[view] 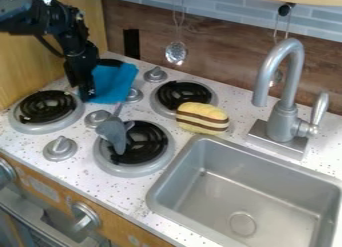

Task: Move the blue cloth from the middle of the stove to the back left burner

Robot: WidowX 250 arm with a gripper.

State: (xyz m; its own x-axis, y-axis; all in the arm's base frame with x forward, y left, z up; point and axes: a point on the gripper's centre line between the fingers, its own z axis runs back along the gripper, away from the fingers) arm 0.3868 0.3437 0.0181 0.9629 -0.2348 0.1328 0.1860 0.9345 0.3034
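Camera view: pincer [85, 93] down at left edge of blue cloth [115, 85]; opening and any hold can't tell. Cloth on tabletop [127, 189], by left burner [47, 107]. Knob [135, 95] and grey spatula [113, 132] close; dragging low might snag cloth or shift spatula.

Blue cloth [115, 82], loosely spread on the stove, beside a knob [134, 95].

Left of the rectangular grey metal sink [250, 191], a grey spoon-like utensil [113, 133] lies partly over a black coil burner [143, 143]. A yellow, brown-striped oblong toy [202, 118] sits just behind the sink; farther left of it, a black robotic gripper [87, 93] is beside a bright blue cloth [112, 82].
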